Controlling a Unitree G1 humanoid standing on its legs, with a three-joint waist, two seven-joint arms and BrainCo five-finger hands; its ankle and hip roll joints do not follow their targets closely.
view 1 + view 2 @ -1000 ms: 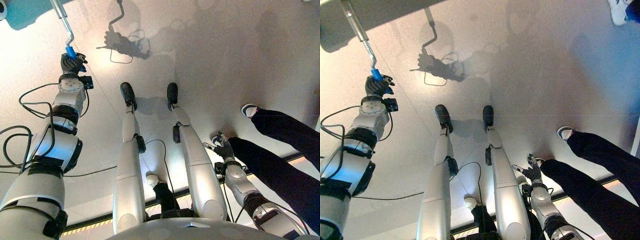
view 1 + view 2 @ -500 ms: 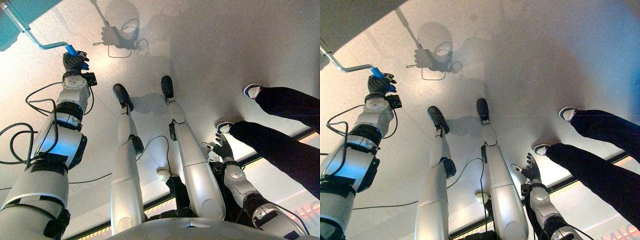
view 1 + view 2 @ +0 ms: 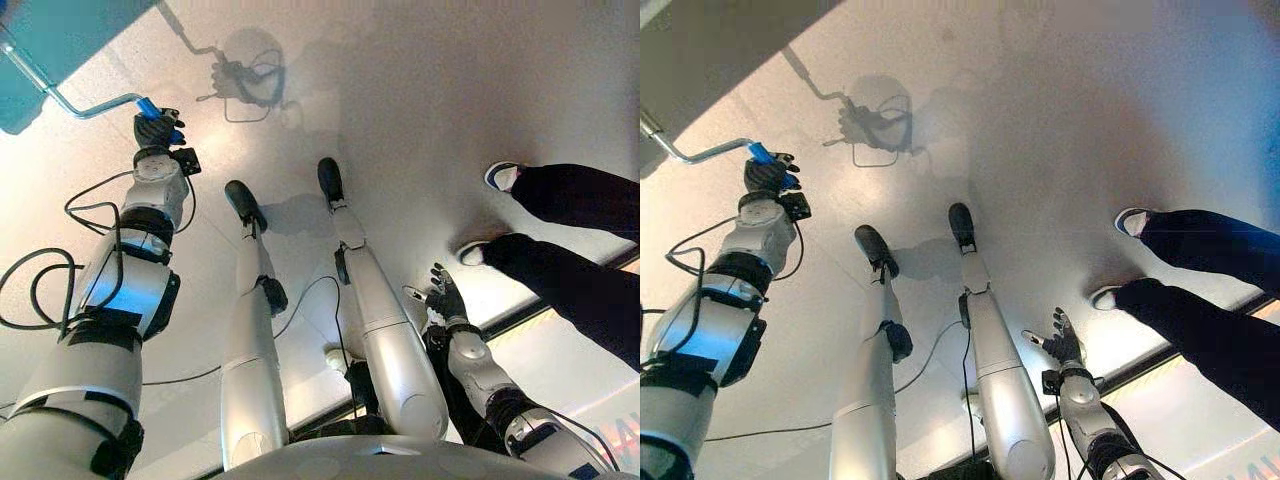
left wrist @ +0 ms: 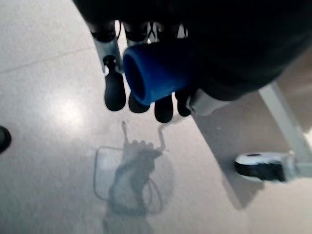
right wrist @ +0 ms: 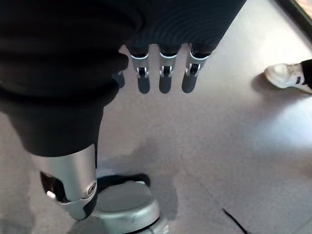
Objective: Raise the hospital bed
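hospital bed (image 3: pixel 40 50) crank in hand, cranking step under way.
the left hand (image 3: pixel 157 128) is clenched round the blue grip (image 4: pixel 156 70) of the crank handle (image 3: pixel 95 102), whose bent metal rod runs up over the bed's shadow on the floor; the right hand (image 3: pixel 445 297) hangs with fingers relaxed, well apart from the bed, near a person's shoe (image 3: pixel 470 252). next, i judge, another turn of the crank.

Floor (image 3: pixel 430 110): pale grey, smooth, glossy, with a bright light patch at far left. Dark strip (image 3: pixel 560 300) crosses it near right, lighter surface beyond. Person's dark-trousered legs (image 3: pixel 580 250) at right, white shoes (image 3: pixel 500 175) planted on floor.
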